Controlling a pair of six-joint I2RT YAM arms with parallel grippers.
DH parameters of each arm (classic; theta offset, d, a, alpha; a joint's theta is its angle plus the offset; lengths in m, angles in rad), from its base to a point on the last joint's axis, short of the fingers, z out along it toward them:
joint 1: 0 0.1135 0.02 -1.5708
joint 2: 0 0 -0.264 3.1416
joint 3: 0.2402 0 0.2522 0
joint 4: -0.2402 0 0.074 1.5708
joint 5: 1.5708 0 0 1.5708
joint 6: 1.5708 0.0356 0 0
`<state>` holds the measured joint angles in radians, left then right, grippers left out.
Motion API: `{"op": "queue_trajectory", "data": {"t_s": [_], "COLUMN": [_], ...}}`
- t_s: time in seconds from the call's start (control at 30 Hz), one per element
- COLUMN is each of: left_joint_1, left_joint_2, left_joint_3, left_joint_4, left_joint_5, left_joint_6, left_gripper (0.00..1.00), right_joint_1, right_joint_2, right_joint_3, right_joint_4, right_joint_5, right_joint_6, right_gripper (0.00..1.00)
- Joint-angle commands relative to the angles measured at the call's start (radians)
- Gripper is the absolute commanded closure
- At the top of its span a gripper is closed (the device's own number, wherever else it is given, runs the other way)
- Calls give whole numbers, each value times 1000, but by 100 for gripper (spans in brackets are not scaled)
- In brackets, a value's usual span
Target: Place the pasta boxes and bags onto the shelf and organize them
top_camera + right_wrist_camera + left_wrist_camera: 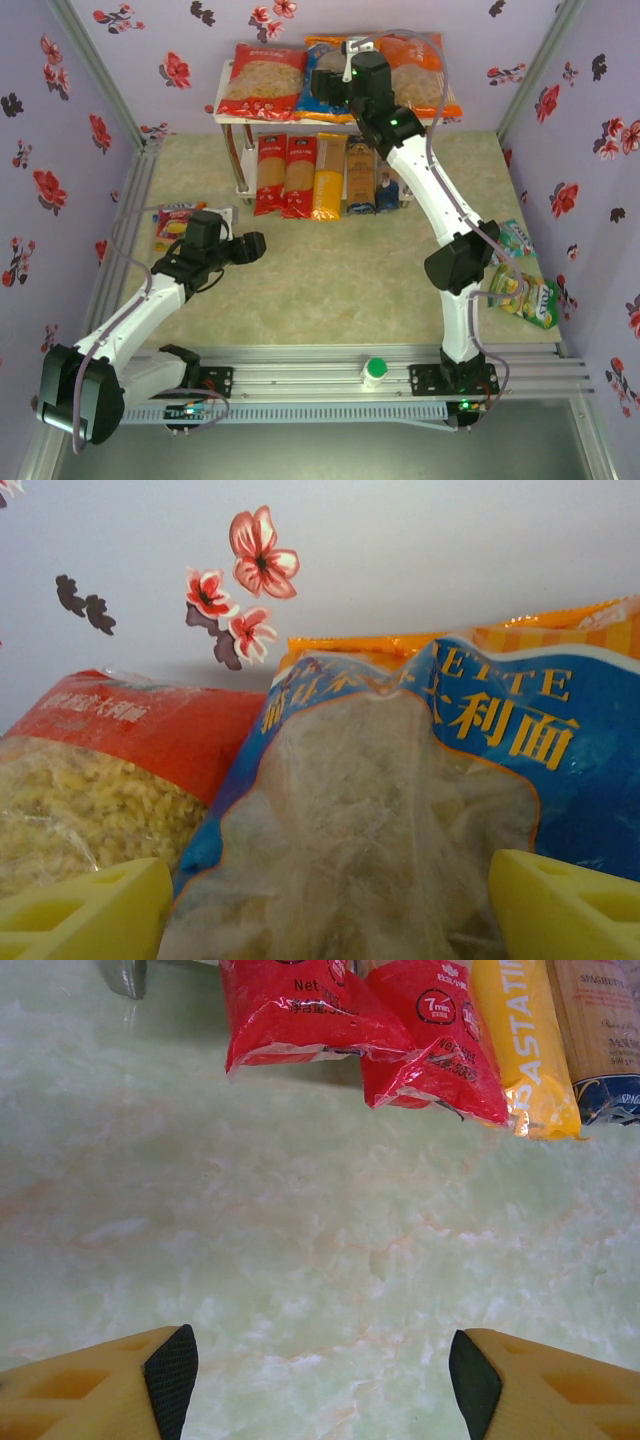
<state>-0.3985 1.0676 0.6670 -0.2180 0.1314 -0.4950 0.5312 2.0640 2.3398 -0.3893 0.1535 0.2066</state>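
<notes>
L hand [320,1365] open over table [300,1240]; R hand [330,880] open astride blue bag [380,800].

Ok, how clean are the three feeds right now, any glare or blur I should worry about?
Top view: even light, sharp, only a soft shadow under the shelf. Left wrist: bright glare spots on the red packs, and the table is slightly soft. Right wrist: the blue bag is very close and blurred, with its clear window washed out; the wall flowers behind look sharper.
</notes>
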Motion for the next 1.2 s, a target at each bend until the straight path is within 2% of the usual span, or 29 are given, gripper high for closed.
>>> {"op": "queue_trajectory", "data": {"t_s": [0.0,0.07,0.27,0.43,0.53,0.6,0.67,0.73,0.83,1.0,1.17], "left_joint_1": [10,10,11,20,26,31,36,43,53,63,75], "left_joint_2": [-1,-4,-18,-29,-37,-43,-46,-46,-44,-40,-31], "left_joint_3": [11,10,-3,-1,5,6,9,16,32,69,77], "left_joint_4": [5,2,3,2,-5,-10,-13,-17,-21,-24,-10], "left_joint_5": [-9,-8,-10,-11,-17,-22,-29,-33,-38,-55,-82], "left_joint_6": [12,12,13,22,29,34,39,42,49,65,76], "left_gripper": [28,25,24,24,25,26,28,28,29,29,29], "right_joint_1": [6,5,-11,-11,-16,-28,-48,-65,-102,-169,-195], "right_joint_2": [3,-3,-83,-271,-330,-341,-349,-355,-336,-248,-183], "right_joint_3": [-17,4,8,-200,-233,-221,-224,-260,-276,-213,-178], "right_joint_4": [-59,-34,98,325,308,239,182,160,138,96,63], "right_joint_5": [-68,-109,-168,-84,6,63,111,160,208,192,187], "right_joint_6": [31,30,39,5,-49,-70,-74,-79,-75,-55,-52], "right_gripper": [16,15,14,14,15,22,39,61,78,80,80]}}
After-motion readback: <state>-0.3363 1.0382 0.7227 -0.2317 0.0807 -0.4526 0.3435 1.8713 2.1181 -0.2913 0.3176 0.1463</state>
